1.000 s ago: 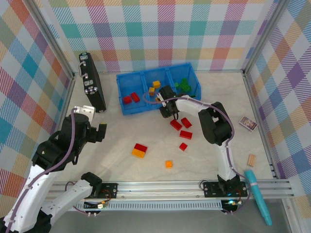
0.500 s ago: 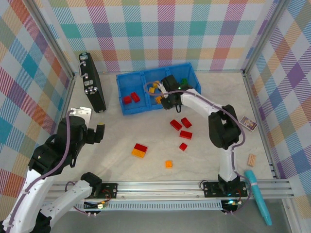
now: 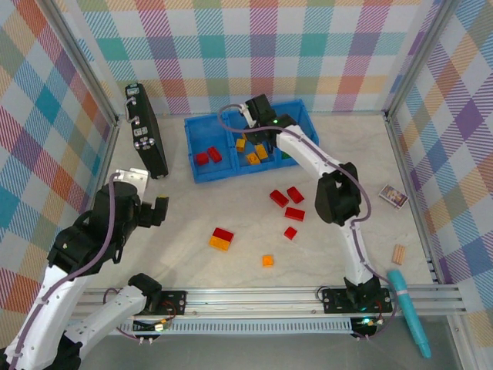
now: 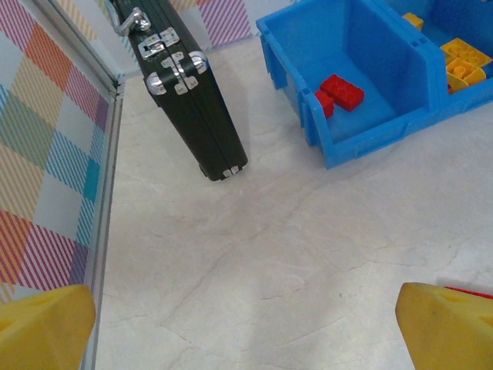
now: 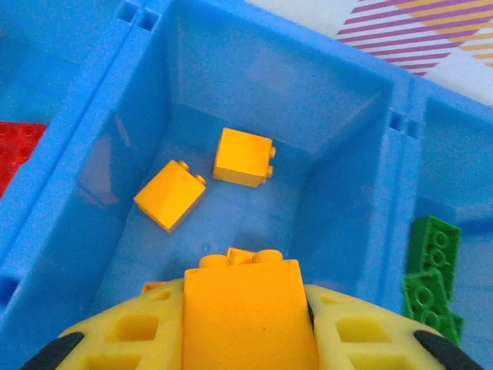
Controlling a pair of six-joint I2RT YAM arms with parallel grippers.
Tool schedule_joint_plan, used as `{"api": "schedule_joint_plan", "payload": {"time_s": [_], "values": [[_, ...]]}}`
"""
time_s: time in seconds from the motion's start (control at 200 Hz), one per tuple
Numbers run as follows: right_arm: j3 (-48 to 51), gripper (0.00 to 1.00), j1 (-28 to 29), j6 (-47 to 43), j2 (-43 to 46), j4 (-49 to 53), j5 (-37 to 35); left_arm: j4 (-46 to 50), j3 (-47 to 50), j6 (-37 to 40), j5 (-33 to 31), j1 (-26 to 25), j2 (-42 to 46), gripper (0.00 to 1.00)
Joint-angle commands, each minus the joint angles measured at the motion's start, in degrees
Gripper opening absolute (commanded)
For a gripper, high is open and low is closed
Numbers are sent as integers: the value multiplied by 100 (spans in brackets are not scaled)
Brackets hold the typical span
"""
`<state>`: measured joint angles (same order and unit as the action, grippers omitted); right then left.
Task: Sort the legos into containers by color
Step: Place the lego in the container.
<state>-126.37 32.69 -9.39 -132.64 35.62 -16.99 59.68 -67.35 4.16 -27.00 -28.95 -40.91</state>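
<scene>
Nearest, the left claw (image 4: 246,331) hangs wide open and empty over the pale, marbled surface (image 4: 269,254). Loose legos (image 3: 294,213) lie mid-surface: four red bricks, a touching red-and-orange pair (image 3: 221,239), and a lone orange cube (image 3: 267,260). Farther on, the right claw (image 5: 246,339) is clamped on a studded orange-yellow brick (image 5: 243,297) above the middle compartment of the bright blue containers (image 5: 339,100), where four orange bricks (image 5: 243,156) lie. Red ones sit in the left compartment, green in the right. Pastel plaid walls (image 3: 308,46) close the back.
</scene>
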Motion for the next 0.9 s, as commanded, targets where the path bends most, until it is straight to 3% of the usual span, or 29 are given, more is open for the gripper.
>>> {"api": "schedule_joint_plan", "payload": {"time_s": [0.0,0.215,0.425,0.665,0.895], "values": [[-452,30,-28,-1,-432,278,-32,-105,3,110,123,47,12,100],[-613,38,-26,89,-763,287,93,-97,-49,163,143,47,-53,100],[-313,54,-17,217,-418,307,239,-51,-180,73,286,52,-90,100],[459,58,78,332,475,439,187,-72,-248,-30,437,47,27,100],[2499,62,343,1728,2287,523,43,-132,-191,-56,585,47,255,100]]}}
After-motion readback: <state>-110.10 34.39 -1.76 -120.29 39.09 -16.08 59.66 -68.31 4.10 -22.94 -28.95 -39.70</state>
